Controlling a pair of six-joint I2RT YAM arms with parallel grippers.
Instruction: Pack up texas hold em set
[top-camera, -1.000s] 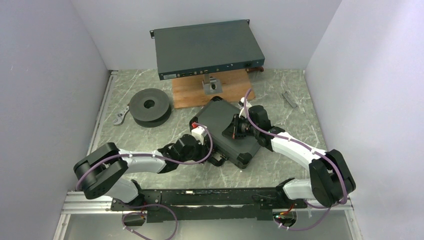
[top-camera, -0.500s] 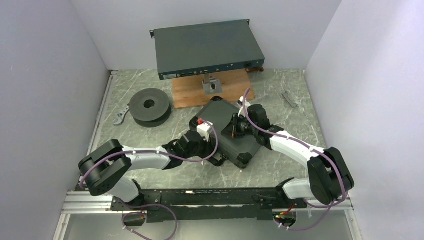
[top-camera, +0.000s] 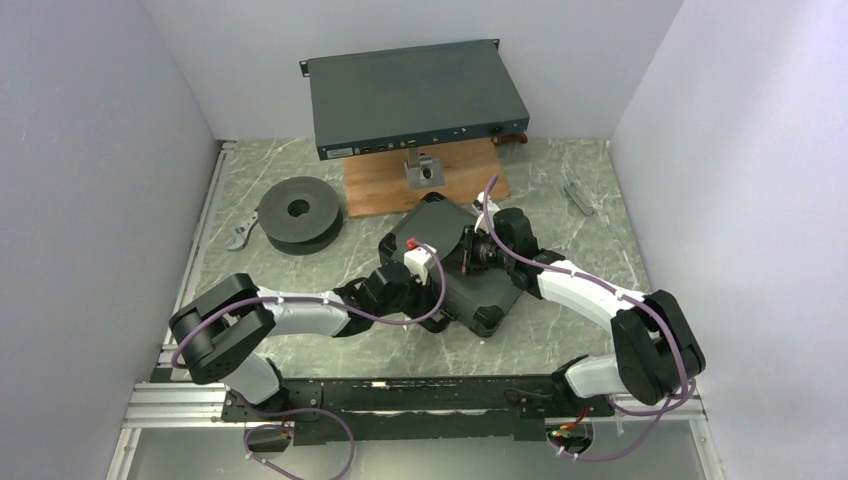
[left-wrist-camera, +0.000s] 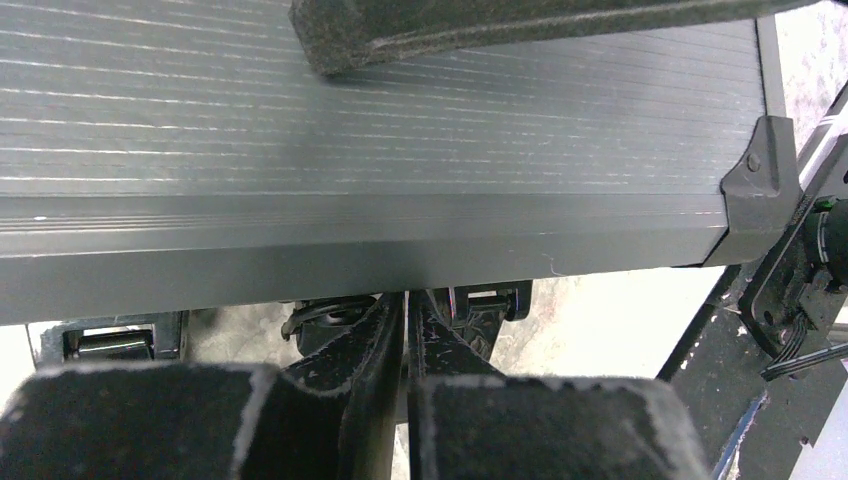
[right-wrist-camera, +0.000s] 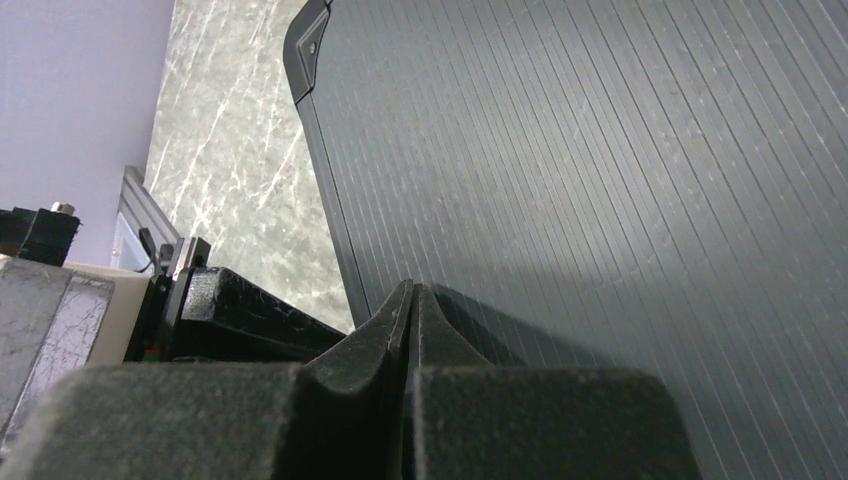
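Top external: the closed case (top-camera: 485, 290) lies central; left fingers (left-wrist-camera: 520, 430) and right fingers (right-wrist-camera: 540, 420), each pressed together, crowd it; an off-centre push could skid it toward 5 o'clock.

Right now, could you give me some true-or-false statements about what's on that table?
The black case is closed. True.
The dark spool lies on the case's lid. False: it lies on the table, left of the case, apart from it.
The left gripper and the right gripper both have their fingers together. True.
The grey electronics box sits beside the arm bases. False: it sits at the far end, behind the wooden board.
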